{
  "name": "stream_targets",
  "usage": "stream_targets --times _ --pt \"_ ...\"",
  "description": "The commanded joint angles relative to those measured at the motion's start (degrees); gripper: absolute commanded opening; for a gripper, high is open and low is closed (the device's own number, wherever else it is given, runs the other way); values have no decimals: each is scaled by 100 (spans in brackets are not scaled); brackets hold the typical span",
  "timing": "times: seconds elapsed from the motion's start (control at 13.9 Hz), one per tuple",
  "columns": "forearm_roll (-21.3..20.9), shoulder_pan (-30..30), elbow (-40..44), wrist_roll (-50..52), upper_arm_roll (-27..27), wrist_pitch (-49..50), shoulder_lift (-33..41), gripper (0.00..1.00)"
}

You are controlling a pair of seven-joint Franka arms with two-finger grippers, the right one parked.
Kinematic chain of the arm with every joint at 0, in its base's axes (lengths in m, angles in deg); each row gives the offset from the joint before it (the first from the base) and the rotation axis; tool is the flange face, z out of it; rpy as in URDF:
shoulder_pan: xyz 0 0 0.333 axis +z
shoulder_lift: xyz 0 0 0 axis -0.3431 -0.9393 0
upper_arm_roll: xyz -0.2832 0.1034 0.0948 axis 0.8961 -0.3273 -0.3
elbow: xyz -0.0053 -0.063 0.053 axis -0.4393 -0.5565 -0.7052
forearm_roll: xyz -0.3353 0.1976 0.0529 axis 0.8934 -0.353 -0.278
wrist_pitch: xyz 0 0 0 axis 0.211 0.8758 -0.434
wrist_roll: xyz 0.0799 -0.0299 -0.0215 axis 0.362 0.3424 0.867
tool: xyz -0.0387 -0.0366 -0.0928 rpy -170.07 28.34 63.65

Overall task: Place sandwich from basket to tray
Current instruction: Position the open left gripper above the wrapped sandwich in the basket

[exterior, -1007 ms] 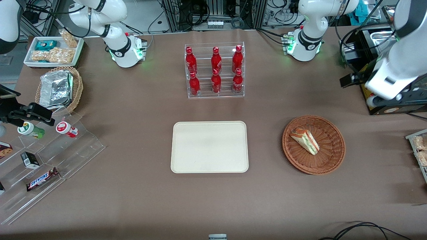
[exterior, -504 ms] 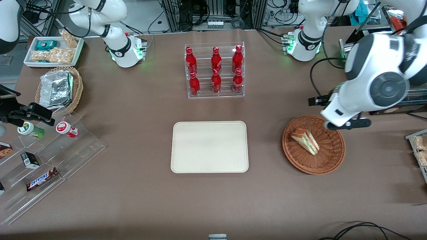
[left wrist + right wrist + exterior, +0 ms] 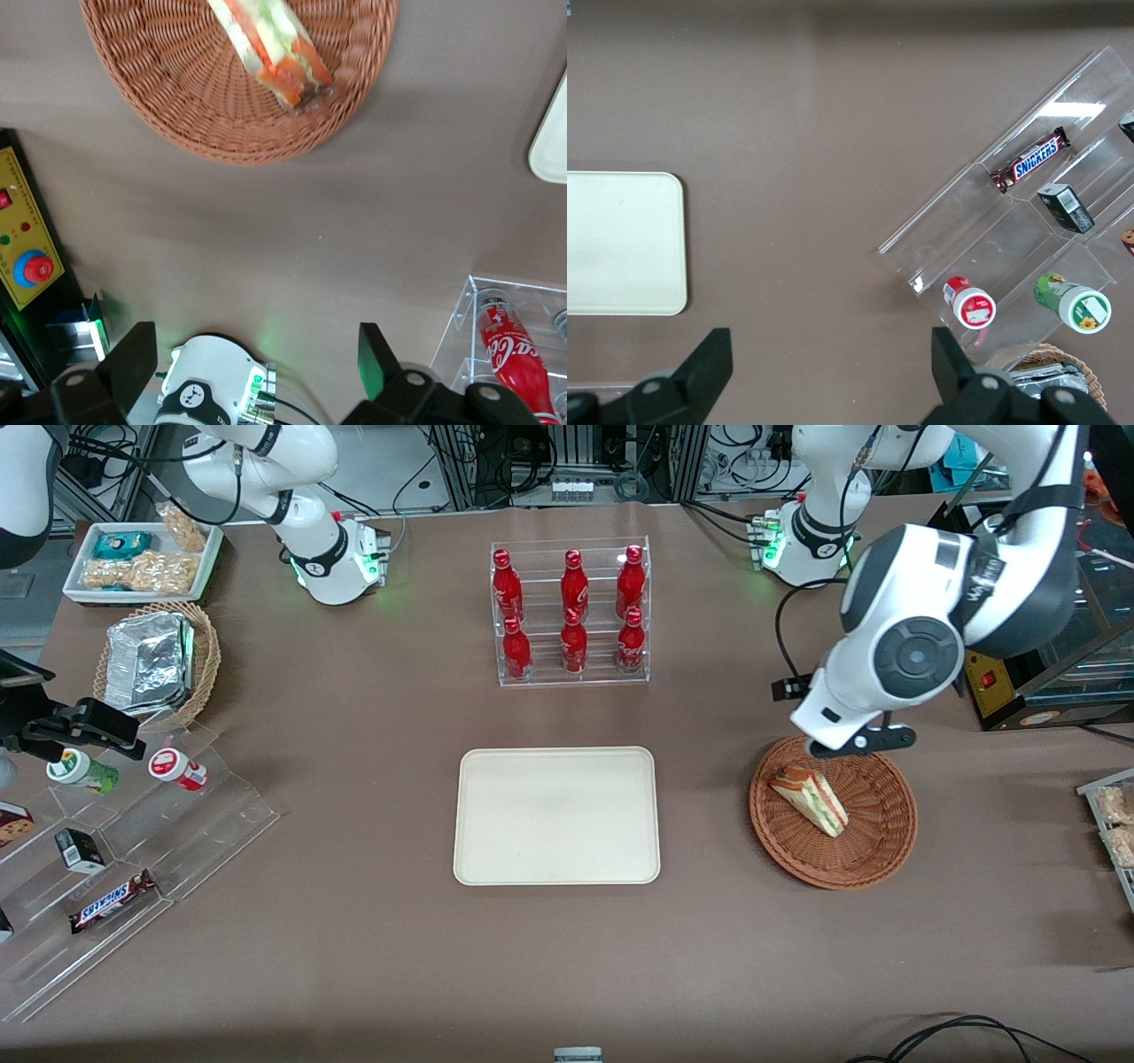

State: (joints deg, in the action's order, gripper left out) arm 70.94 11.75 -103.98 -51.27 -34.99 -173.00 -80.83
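Observation:
The sandwich [image 3: 808,799] [image 3: 275,49], a pale wedge with red and green filling, lies in the round reddish-brown basket [image 3: 877,859] [image 3: 177,80]. The cream tray [image 3: 556,815] [image 3: 551,142] lies flat beside the basket, toward the parked arm's end, with nothing on it. My left arm's wrist [image 3: 895,660] hangs over the basket's rim that is farther from the front camera. My gripper [image 3: 252,363] is open and holds nothing. It is well above the table, with the basket ahead of its fingertips and the sandwich apart from it.
A clear rack of red bottles [image 3: 571,611] [image 3: 509,345] stands farther from the front camera than the tray. A black control box [image 3: 1001,691] [image 3: 27,257] and the arm's base [image 3: 806,540] sit near the basket. A snack stand [image 3: 115,850] fills the parked arm's end.
My left arm has swung in from the working arm's end of the table, and its wrist now sits over the basket's rim. Sandwich, basket and tray have not moved.

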Motion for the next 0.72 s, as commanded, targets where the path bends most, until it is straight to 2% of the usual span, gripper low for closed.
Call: stream_targets --times 0.0,0.5,0.65 --pt "8 -65 -484 100 -37 -286 292 100" --pt "34 -135 -475 100 -37 -401 248 100" --pt "26 -126 -589 100 -37 -689 187 100"
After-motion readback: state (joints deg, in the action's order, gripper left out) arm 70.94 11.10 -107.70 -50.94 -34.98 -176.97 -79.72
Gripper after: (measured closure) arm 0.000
